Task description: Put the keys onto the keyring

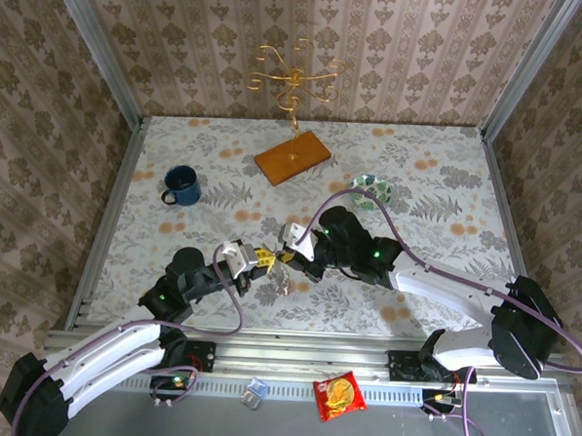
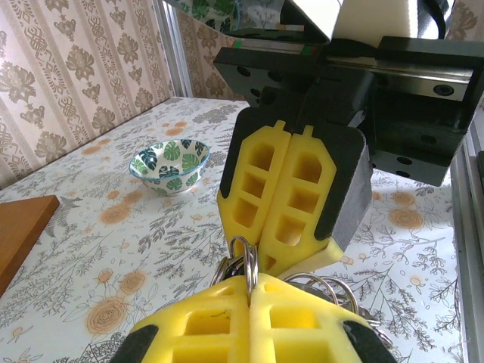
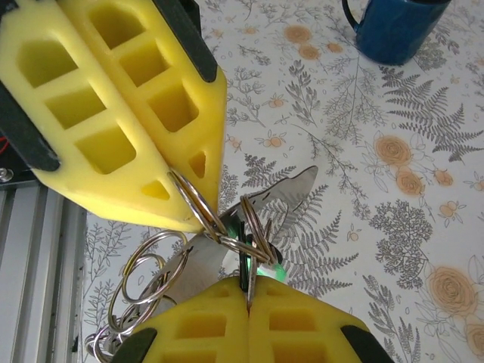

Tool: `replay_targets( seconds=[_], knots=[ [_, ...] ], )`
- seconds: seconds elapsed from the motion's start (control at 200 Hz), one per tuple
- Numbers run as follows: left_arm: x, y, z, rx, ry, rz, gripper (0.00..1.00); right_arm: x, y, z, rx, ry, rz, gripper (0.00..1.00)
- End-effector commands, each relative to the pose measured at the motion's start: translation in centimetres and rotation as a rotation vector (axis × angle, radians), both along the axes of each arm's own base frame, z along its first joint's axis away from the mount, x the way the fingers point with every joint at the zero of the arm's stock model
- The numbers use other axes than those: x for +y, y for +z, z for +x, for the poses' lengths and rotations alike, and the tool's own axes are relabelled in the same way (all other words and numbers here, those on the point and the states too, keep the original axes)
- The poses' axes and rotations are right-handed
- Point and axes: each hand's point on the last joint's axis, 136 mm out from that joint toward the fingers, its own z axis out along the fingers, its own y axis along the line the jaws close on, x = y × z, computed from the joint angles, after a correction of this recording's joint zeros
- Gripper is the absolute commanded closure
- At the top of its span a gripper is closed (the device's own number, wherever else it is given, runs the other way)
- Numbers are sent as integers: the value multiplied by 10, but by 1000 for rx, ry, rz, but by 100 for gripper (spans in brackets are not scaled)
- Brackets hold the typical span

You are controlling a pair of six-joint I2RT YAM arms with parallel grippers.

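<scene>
Right wrist view puts the keyring (image 3: pixel 227 238) at the centre, a cluster of linked steel split rings stretched between the two sets of yellow fingers. A sliver of the green key (image 3: pixel 262 269) shows right at the tips of the right gripper (image 3: pixel 248 283). From there a silver blade (image 3: pixel 293 189) reaches out over the worktop (image 3: pixel 393 227). The right gripper's fingers are pressed together with one loop of the keyring pinched in the seam. The left gripper (image 3: pixel 178 190) comes in from the upper left, its fingers also closed and nipping another loop at their very tip. More loose rings (image 3: pixel 140 281) hang off the bunch to the lower left.

From the left wrist the same meeting shows head-on. The left gripper (image 2: pixel 249 283) clamps a loop of the keyring (image 2: pixel 245 261), and the right gripper (image 2: pixel 266 257) stands tip to tip with it, closed.

From above, the left gripper (image 1: pixel 266 262) and right gripper (image 1: pixel 287 259) meet near the middle of the floral worktop (image 1: pixel 420 176), with the keyring (image 1: pixel 280 276) dangling between them. A blue mug (image 1: pixel 180 185) stands well off to the left and a leaf-patterned bowl (image 1: pixel 372 191) off to the right. A wooden board (image 1: pixel 292 159) with a gold wire stand (image 1: pixel 294 81) lies at the back. A red snack packet (image 1: pixel 339 395) lies on the near ledge.
</scene>
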Motion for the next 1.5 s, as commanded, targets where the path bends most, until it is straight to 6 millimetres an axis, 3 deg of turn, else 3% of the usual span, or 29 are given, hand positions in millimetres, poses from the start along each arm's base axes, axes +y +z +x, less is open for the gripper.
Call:
replay_targets(
  seconds=[0.0, 0.485, 0.58, 0.65, 0.745, 1.0, 1.495],
  knots=[
    [-3, 21, -6, -55, -33, -72, 100, -8, -14, -2, -23, 3, -65, 100],
    [-3, 21, -6, -65, -34, -61, 100, -12, -25, -16, 44, 64, -124, 100],
    [-4, 19, -7, -60, -41, -58, 100, -11, -15, -16, 43, 56, -93, 89],
    [-4, 17, -7, -53, -45, -55, 100, -12, -2, -14, 33, 42, -33, 75],
    [-4, 15, -8, -48, -47, -54, 100, -15, 15, -11, 23, 35, 44, 69],
    [-7, 13, -11, -43, -71, -79, 100, -6, 29, -18, 75, 123, 149, 71],
    [-8, 14, -14, -40, -91, -93, 100, 9, 31, -15, 97, 167, 175, 79]
  ],
)
